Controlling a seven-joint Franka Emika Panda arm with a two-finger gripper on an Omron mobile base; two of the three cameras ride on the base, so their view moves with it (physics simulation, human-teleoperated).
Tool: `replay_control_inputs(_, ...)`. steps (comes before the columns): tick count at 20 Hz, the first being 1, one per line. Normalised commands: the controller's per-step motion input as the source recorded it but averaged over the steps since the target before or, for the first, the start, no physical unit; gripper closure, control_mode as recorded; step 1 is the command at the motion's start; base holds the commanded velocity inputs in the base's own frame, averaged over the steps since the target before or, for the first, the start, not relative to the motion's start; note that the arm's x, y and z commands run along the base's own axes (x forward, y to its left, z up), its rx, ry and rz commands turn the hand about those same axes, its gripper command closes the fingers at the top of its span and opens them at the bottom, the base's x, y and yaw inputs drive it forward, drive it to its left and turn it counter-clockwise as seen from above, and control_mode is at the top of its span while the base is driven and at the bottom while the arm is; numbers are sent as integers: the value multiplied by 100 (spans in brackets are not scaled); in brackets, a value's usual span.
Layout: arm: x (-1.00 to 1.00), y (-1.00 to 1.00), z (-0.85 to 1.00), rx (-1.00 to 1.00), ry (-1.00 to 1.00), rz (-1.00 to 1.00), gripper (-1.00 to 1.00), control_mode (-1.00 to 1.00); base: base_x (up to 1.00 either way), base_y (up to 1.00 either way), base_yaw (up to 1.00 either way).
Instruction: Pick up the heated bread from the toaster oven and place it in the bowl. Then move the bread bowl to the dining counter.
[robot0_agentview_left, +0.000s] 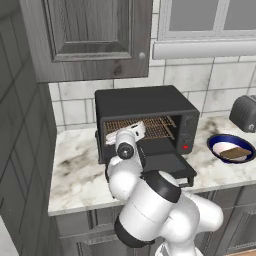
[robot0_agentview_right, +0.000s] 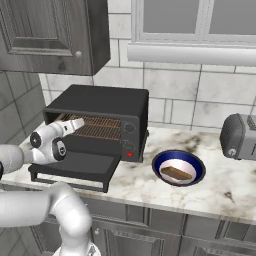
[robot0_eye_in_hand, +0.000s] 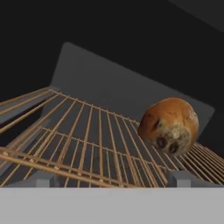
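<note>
The black toaster oven stands on the short marbled counter with its door dropped flat. My gripper reaches into its mouth, just above the copper rack. In the hand view my gripper is open, with nothing between its fingertips. The heated bread, which looks like a round brown roll, lies on the rack ahead and to the right, apart from the fingers. The blue-rimmed bowl sits right of the oven and holds a flat tan slice.
A dark-grey slot toaster stands at the counter's right end, beyond the bowl. A wall cabinet hangs above the oven, and a tiled wall with a window sill runs behind. The lowered door ends just short of the counter's front edge.
</note>
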Motion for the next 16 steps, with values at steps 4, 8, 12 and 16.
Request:
replay_control_inputs(4,20,5,-15,-3,-1,0,-100,-100,0,0,0)
replay_control_inputs(8,23,4,-17,-2,-3,0,-100,-100,0,0,0)
replay_control_inputs(12,22,4,-12,0,-2,0,100,-100,0,0,0)
replay_control_inputs(16,2,0,0,0,0,0,100,-100,0,0,0)
